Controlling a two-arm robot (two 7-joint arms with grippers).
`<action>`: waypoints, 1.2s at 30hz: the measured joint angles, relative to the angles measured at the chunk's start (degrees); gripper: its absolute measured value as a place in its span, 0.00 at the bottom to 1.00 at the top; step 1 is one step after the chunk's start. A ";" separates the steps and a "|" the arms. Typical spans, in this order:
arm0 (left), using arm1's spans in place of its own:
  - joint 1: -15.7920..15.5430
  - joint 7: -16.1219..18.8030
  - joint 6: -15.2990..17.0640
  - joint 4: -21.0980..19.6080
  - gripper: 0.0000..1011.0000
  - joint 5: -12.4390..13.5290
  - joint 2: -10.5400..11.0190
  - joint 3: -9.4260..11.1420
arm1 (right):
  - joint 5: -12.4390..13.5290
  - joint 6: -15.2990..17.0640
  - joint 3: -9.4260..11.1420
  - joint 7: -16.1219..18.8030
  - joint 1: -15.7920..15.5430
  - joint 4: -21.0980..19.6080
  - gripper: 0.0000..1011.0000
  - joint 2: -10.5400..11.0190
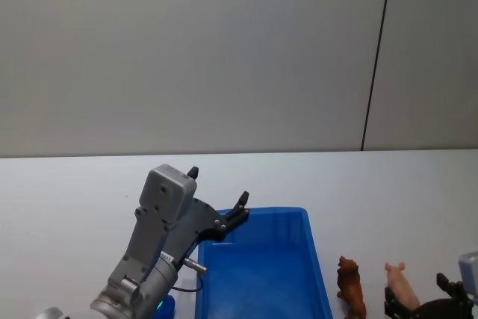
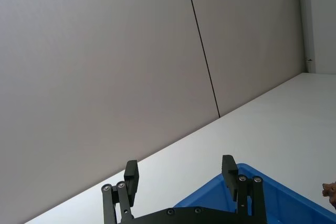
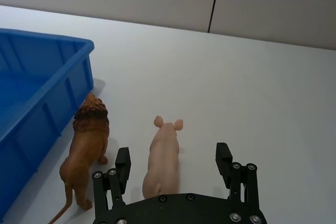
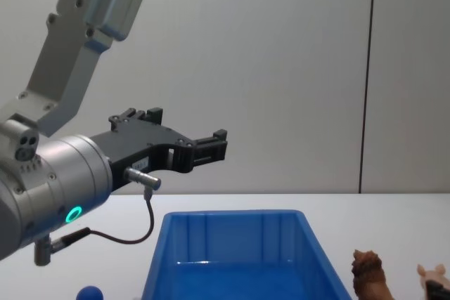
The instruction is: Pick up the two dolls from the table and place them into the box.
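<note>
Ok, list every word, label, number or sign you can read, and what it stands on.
None: no readable text anywhere.
The box, brown doll and pink doll: unmarked.
The left gripper, raised near the box, and right gripper, by the pink doll: no lettering.
The green ring light on the left arm: a light, no text.

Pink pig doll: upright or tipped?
Upright: the pink pig doll stands back-up on the table beside the brown doll, outside the box.

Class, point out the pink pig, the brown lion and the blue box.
pink pig [image 3: 161,158], right wrist view, its back.
brown lion [image 3: 86,145], right wrist view, its back.
blue box [image 1: 276,225], head view, far inner wall.
</note>
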 joint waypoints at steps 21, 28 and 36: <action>0.00 0.00 0.00 0.00 0.99 0.00 0.00 0.00 | -0.88 -2.38 -0.25 1.98 0.34 4.06 0.54 -1.25; 0.00 0.00 0.00 0.00 0.99 0.00 0.00 0.00 | -1.16 -3.16 -0.27 2.34 0.43 4.39 0.38 -1.55; 0.00 0.00 0.00 0.00 0.99 0.00 0.00 0.00 | -2.04 -4.42 -0.19 2.45 0.34 3.26 0.38 -1.60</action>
